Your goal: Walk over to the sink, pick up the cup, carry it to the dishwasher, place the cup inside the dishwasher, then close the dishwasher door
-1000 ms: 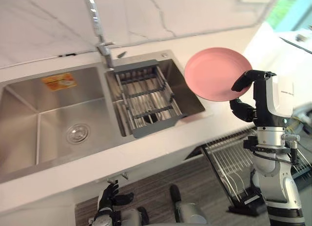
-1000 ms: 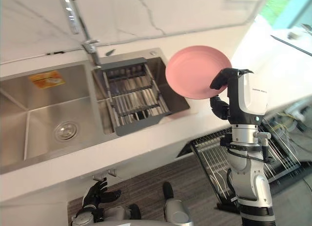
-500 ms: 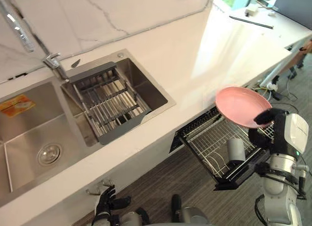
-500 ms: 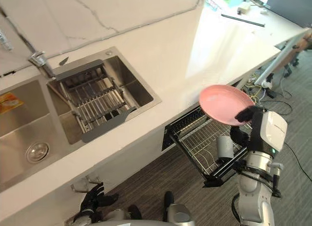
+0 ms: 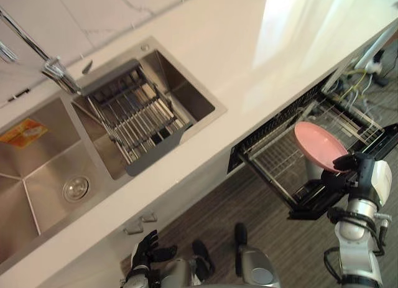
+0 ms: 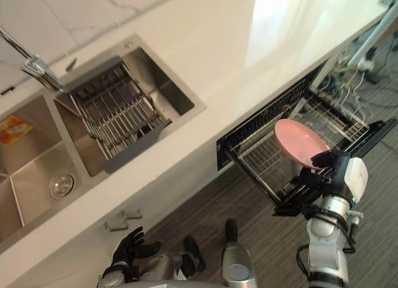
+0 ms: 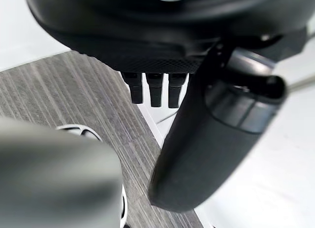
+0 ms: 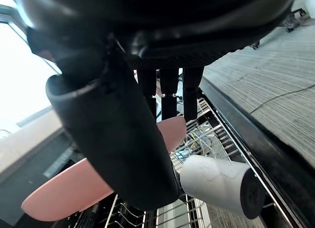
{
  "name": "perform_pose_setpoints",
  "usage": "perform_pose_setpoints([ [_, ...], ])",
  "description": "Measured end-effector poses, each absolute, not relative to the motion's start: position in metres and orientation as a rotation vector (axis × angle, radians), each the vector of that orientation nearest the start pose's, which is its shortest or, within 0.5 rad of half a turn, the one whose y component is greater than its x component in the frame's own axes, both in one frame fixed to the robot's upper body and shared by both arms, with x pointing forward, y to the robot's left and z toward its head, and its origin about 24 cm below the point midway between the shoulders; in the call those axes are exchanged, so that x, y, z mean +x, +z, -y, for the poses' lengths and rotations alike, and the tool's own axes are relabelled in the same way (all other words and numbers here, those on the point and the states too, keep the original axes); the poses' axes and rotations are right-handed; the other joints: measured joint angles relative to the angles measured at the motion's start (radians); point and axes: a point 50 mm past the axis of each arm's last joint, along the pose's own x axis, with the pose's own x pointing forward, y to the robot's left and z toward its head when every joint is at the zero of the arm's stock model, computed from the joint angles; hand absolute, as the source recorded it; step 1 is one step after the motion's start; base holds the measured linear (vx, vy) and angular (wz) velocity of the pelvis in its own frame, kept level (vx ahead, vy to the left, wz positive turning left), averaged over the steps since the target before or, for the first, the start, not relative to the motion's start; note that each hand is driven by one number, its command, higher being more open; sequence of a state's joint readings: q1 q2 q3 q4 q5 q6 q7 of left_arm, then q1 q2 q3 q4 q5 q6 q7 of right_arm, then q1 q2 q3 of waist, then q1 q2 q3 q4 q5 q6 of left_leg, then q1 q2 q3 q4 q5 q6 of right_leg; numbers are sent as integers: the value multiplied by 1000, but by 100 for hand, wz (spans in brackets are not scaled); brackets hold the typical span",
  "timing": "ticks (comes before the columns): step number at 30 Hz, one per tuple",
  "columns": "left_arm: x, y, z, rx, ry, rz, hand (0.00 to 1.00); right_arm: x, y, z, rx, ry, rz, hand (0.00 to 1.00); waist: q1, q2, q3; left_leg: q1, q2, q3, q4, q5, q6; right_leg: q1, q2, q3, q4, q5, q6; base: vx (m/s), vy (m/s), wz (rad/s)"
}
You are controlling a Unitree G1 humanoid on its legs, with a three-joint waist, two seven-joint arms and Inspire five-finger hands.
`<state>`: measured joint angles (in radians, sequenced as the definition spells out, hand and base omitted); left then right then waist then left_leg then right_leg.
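Note:
My right hand (image 5: 352, 165) is shut on the rim of a pink plate (image 5: 317, 144), thumb (image 8: 118, 139) over its edge and fingers behind it. The plate hangs tilted just above the pulled-out dishwasher rack (image 5: 274, 163). A pale cup (image 8: 220, 181) lies on its side in that rack, under the plate (image 8: 69, 196); in the left eye view the cup (image 5: 313, 172) peeks out below the plate's rim. My left hand (image 5: 144, 251) hangs low over the floor by the cabinet front, fingers (image 7: 155, 87) straight and holding nothing.
A white counter (image 5: 249, 58) runs across, with a double steel sink (image 5: 37, 176), a grey drainer basket (image 5: 134, 117) in its right basin and a tap (image 5: 43, 58) behind. The dishwasher's dark front (image 6: 379, 129) juts out over the grey wood floor (image 5: 267, 238).
The whole view has swung from the sink toward the dishwasher. My right hand has carried the pink plate from beside the sink down to just over the pulled-out rack. The left hand stays low.

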<state>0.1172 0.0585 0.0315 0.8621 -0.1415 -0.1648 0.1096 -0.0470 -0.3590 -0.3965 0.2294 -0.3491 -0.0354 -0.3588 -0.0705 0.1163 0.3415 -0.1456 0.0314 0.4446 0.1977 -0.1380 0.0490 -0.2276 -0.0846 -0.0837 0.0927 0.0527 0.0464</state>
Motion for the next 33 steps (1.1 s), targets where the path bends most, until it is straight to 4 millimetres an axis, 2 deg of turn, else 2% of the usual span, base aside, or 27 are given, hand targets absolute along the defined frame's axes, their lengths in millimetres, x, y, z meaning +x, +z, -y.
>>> perform_pose_setpoints([
  [5, 140, -132, -187, -72, 275, -762, 90, 257, 82, 339, -610, -786, 17, 30, 4, 16, 64, -40, -8, 3, -3, 12, 14, -44, -5, 9, 0, 17, 2, -37, 2, -3],
  [15, 151, -128, -179, -101, 276, -720, 90, 296, 108, 350, -499, -819, 34, 30, 33, 29, 96, -73, -43, -26, -52, 58, 23, -102, -21, 27, 5, 25, 8, 12, 8, -2],
  [16, 154, -127, -177, -106, 271, -715, 90, 301, 113, 351, -494, -817, 43, 90, 35, 31, 98, -78, -45, -27, -58, 60, 23, -110, -22, 27, 7, 26, 8, -6, 3, 3],
  [22, 158, -126, -172, -110, 257, -703, 90, 310, 119, 349, -462, -799, 50, 90, 53, 31, 98, -85, -48, -32, -70, 61, 23, -125, -22, 28, 13, 26, 9, 0, 0, 0],
  [26, 159, -126, -172, -111, 258, -699, 90, 313, 117, 345, -465, -778, 41, 90, 57, 31, 98, -85, -51, -38, -78, 65, 23, -125, -22, 25, 13, 26, 9, 9, -2, 2],
  [33, 162, -124, -171, -113, 259, -689, 90, 305, 125, 346, -433, -820, 101, 90, 56, 30, 99, -79, -54, -63, -79, 67, 23, -116, -22, 22, 9, 27, 9, 7, -2, 1],
])
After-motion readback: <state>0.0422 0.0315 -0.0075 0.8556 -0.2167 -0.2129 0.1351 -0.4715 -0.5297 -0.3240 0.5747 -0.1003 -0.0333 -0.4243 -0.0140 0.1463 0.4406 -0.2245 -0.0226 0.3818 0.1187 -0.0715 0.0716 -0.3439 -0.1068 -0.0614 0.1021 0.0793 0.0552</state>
